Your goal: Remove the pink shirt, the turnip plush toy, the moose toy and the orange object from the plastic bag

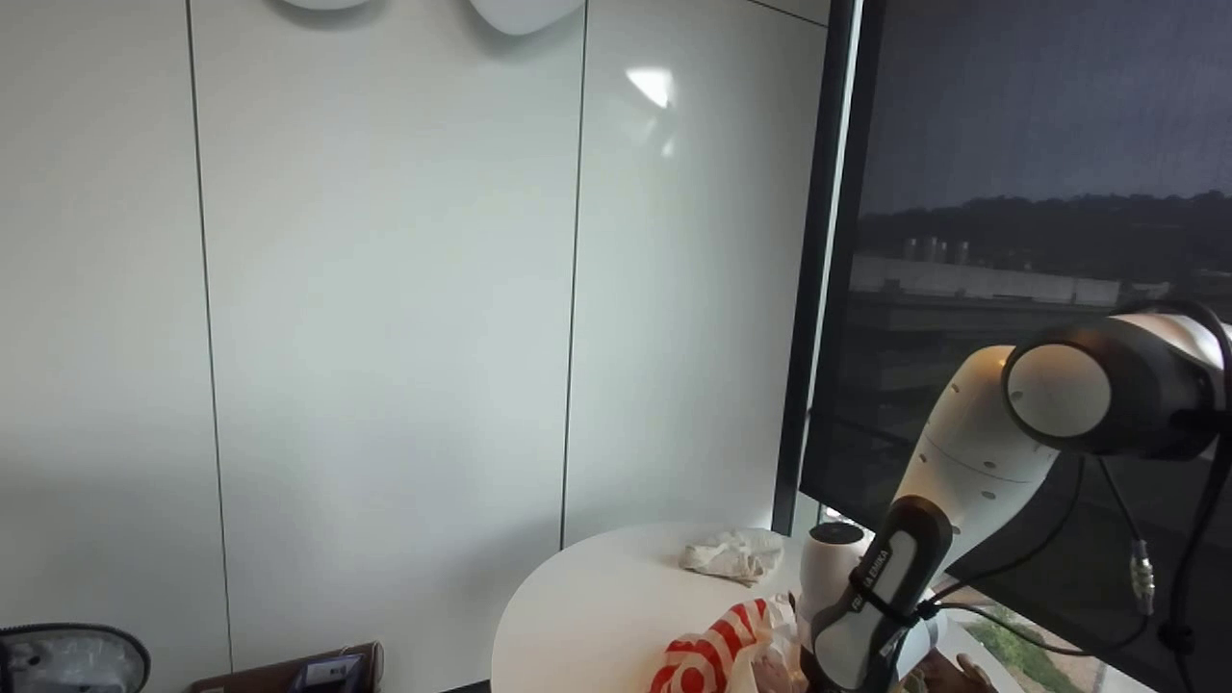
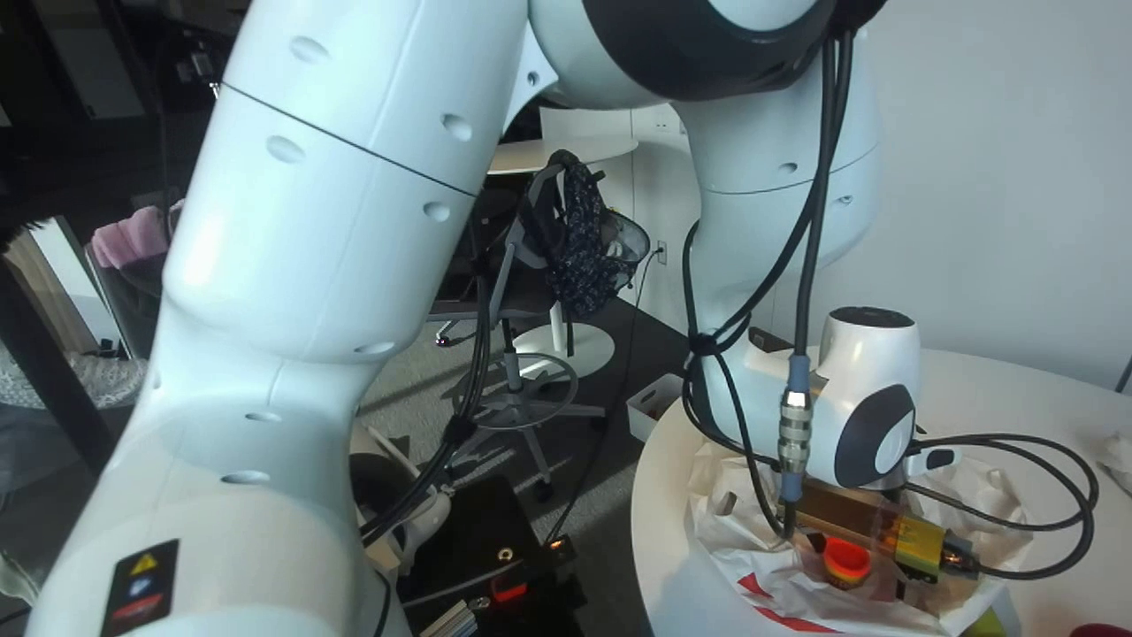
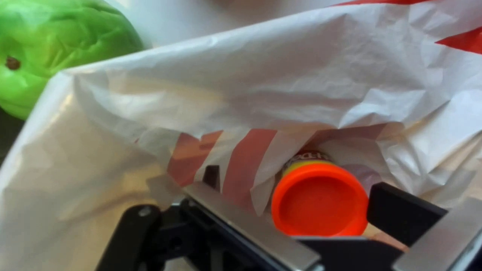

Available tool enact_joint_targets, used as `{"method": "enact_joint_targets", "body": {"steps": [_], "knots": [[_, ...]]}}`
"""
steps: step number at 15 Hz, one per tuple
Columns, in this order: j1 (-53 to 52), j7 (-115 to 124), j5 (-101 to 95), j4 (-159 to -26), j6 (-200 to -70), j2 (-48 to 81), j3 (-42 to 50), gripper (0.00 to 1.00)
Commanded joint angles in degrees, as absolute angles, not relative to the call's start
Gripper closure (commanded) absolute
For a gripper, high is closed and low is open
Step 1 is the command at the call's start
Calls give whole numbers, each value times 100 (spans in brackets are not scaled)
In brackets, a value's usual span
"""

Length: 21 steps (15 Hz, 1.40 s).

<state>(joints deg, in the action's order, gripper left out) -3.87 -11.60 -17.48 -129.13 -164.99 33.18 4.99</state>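
Lowering the fingers (image 3: 403,212) astride the orange-lidded tub (image 3: 320,205) seems right. They stand wide apart; avoid pinching the bag (image 3: 293,75).

Orange tub (image 2: 846,563) sits in the plastic bag (image 2: 791,584) on the white table (image 2: 668,540). Arm (image 2: 309,221) bends over the bag, black cables (image 2: 806,279) looping past. Backpack (image 2: 582,239) hangs on chair (image 2: 517,296).
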Motion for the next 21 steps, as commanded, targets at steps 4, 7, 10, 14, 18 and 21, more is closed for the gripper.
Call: {"method": "enact_joint_targets", "body": {"steps": [4, 7, 10, 14, 18, 21], "knots": [[-569, -919, -1766, -12750, -16479, 3550, 525, 0], [-577, -917, -1772, -12763, -16555, 3530, 509, 26], [-556, -973, -1778, -12821, -16615, 3437, 452, 49], [-636, -1005, -1816, -13212, -16315, 2878, 479, 77], [-314, -1146, -1637, -13878, -15549, 1751, 355, 78], [-27, -1157, -1653, -14295, -15010, 961, 531, 78]]}}
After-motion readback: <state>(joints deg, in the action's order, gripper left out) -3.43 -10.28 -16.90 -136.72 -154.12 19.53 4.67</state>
